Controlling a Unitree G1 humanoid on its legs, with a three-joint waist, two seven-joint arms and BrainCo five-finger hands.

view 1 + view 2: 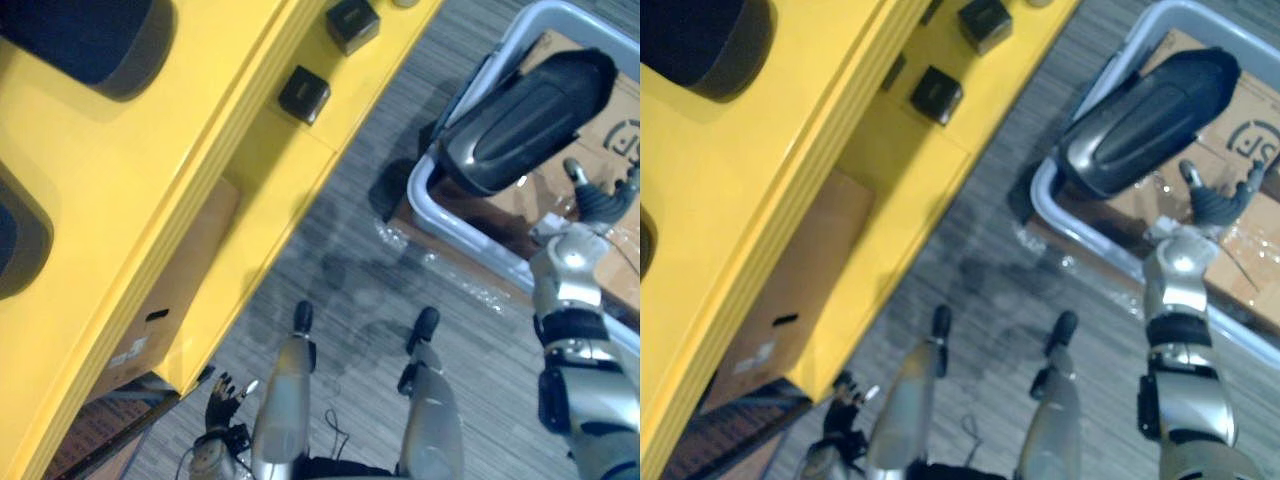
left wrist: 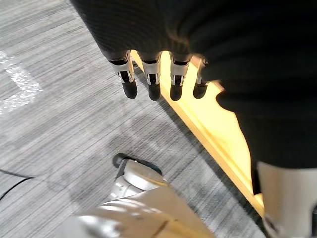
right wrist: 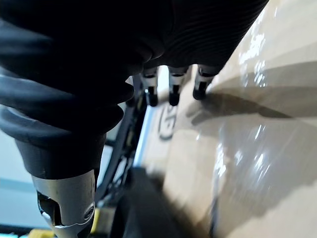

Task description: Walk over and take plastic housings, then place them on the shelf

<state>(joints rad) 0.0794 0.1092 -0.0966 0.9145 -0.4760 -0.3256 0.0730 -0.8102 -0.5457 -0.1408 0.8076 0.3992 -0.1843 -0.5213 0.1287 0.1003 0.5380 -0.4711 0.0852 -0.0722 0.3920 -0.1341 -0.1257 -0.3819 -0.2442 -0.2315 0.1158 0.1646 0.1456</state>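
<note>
Now, the plastic housing (image 1: 525,120), long, dark and glossy, rounded like a shell with a ridged back, lies tilted across the rim of a pale plastic bin (image 1: 470,243) on the robot's right. One end of it reaches over the cardboard (image 1: 1260,95) lining the bin. The right robot hand (image 1: 1212,205) hovers just beside the housing's lower end, fingers straight and loosely spread, holding nothing. Up close, its dark fingertips (image 3: 173,94) sit right at the cardboard's shiny clear film; whether they touch, I can't tell. The left robot hand (image 2: 151,82) hangs low by the edge of the yellow shelf (image 1: 150,200), fingers straight, side by side, empty, above grey striped carpet (image 1: 360,290). On the smooth shelf are two small black square blocks (image 1: 304,94), with two big dark rounded shapes (image 1: 90,40) on the level above. A brown cardboard box (image 1: 175,290) sits underneath.
</note>
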